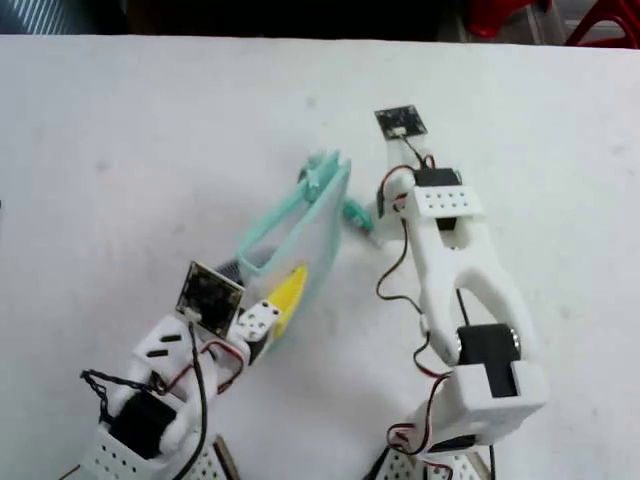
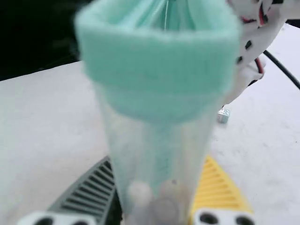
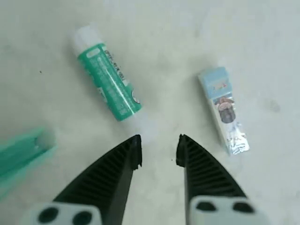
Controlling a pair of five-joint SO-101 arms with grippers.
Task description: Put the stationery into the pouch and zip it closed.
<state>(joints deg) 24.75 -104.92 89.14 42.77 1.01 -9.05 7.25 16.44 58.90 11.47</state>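
High view: the left gripper (image 1: 262,285) is clamped on the near end of the pouch (image 1: 300,225), a translucent pouch trimmed in mint green that sits about mid-table and slants away from the near edge of the white table (image 1: 130,150). The left wrist view looks along the pouch from the gripped end, with a grey finger (image 2: 89,190) pressed to one face and a yellow finger (image 2: 218,192) to the other, and the green band of the pouch's rim above them.

The right arm (image 1: 455,270) stretches from the near edge toward the middle of the table, and its wrist stops just beside the far end of the pouch. In the right wrist view the right gripper (image 3: 158,145) hangs over bare tabletop with its two black fingers (image 3: 117,171) parted and nothing between them.

A green glue stick (image 3: 108,79) with a pale cap lies flat on the table just beyond those fingertips, near the pouch's far corner and outside it. The high view shows it as a green patch between the pouch and the right arm. A small pale-blue block in a printed sleeve, which appears to be an eraser (image 3: 222,110), lies near the glue stick but apart from it, on the side away from the pouch. The left wrist view shows it as a small block on the table beside the right arm
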